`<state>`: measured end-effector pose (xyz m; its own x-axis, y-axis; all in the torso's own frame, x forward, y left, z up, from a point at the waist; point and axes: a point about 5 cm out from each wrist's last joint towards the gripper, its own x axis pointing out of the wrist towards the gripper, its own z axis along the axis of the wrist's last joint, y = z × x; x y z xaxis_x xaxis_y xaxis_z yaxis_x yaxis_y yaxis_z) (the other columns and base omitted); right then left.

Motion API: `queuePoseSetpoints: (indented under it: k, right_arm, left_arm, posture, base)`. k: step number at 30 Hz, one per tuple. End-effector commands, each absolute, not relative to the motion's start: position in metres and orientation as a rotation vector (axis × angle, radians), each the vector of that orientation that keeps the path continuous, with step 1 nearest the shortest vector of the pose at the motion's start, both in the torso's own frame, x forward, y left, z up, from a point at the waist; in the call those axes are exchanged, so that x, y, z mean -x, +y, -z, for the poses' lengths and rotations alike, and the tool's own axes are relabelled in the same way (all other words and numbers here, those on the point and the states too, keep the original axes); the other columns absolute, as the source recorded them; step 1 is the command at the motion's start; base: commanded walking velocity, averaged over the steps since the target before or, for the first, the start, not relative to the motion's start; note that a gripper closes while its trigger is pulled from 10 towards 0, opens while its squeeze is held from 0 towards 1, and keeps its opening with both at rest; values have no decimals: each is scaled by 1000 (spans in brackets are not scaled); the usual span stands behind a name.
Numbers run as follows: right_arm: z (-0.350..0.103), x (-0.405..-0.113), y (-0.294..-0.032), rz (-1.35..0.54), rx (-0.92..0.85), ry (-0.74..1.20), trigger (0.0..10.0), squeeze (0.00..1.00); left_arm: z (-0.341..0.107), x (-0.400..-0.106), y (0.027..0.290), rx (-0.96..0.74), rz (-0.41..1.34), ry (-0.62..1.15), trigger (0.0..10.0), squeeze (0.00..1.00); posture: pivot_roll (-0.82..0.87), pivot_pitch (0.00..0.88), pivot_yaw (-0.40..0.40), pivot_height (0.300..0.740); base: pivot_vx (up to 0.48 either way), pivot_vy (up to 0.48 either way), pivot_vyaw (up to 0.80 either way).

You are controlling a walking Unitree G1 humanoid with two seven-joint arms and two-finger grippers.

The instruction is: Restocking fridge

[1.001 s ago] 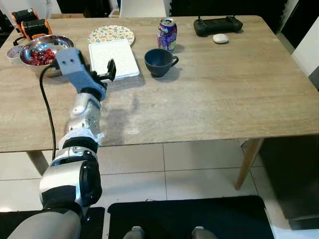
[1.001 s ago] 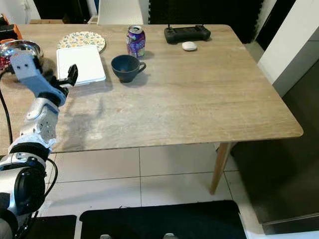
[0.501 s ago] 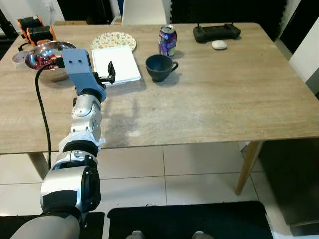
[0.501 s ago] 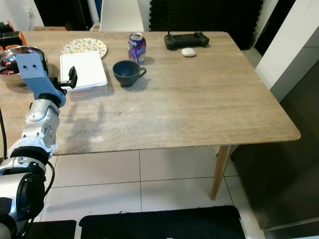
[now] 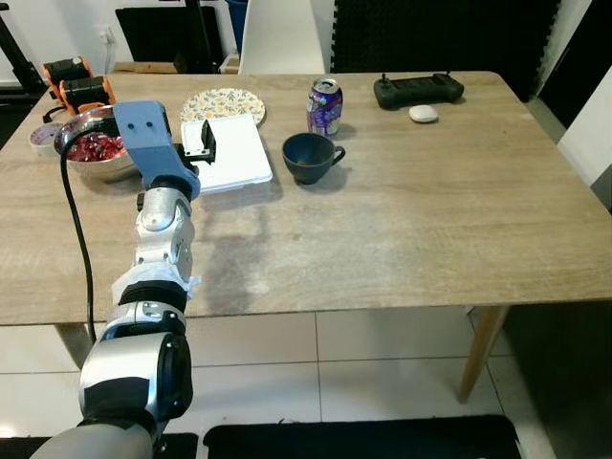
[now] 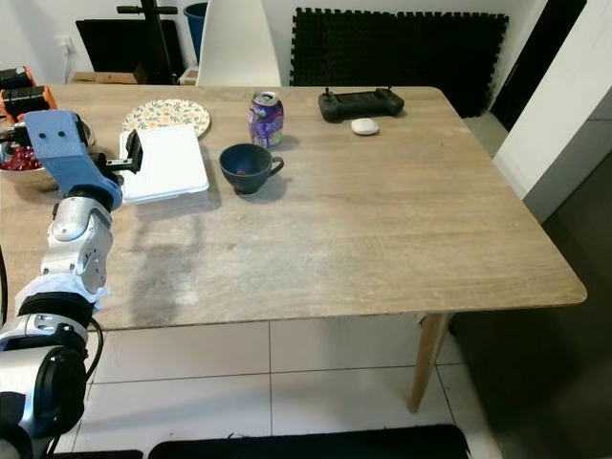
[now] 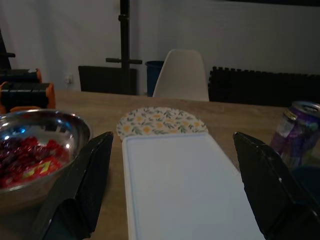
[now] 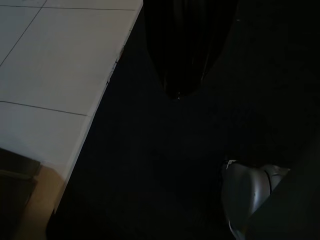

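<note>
While the left hand [image 5: 205,142] is held level well above the table, facing the white tray [image 5: 229,153], its two fingers stand spread wide, one toward each long edge of the tray, as the left wrist view makes plain [image 7: 172,185]. That spacing reads as a set-up for taking the tray by its sides, or for reaching across it; I cannot say which. Nothing is between the fingers.

Everything else can be placed from the tray. A steel bowl [image 5: 91,158] of red bits sits just beside it on the robot's left, partly behind the blue wrist housing. Past the tray's far end, touching or nearly so, lies a flowered plate [image 5: 223,103]. To the tray's right stands a dark cup [image 5: 309,158], handle turned away from the tray, and beyond the cup a purple can [image 5: 323,106], upright. The can is the likeliest thing to go into a fridge, so I judge it the task's item; it stands untouched, well apart from the left hand. A black controller [image 5: 418,90] and a small white puck [image 5: 423,114] lie farther right along the worktop [image 5: 430,220].

The right hand [image 8: 182,45] is moving over a dark floor mat; its fingers look pressed together in the dim right wrist view.
</note>
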<state>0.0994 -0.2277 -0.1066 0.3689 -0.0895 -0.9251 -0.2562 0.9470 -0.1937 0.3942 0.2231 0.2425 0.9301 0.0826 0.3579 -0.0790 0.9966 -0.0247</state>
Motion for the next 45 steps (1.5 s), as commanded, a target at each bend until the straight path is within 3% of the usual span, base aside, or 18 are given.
queuePoseSetpoints:
  k: [1,20,30,38,45]
  right_arm:
    - [110,-88,-226,-107,317,1234,10000,0]
    - [110,-88,-225,-110,314,1237,10000,0]
    - [110,-89,-225,-111,317,1236,10000,0]
    - [110,-88,-227,-111,321,1240,10000,0]
    - [109,-87,-229,-112,325,1241,10000,0]
  left_arm:
    - [-237,-394,218,14,-71,-350,10000,0]
    - [-234,-393,201,28,-22,-343,10000,0]
    - [-226,-392,187,46,24,-313,10000,0]
    - [-205,-389,177,190,20,-195,10000,0]
    - [-178,-392,165,324,79,29,10000,0]
  posture:
    - [-63,97,9,740]
    - [-63,94,12,740]
    - [-64,94,11,740]
    - [-60,97,6,740]
    - [-63,101,7,740]
  base:
    - [311,0,0]
    - [311,0,0]
    - [0,0,0]
    - [0,0,0]
    - [0,0,0]
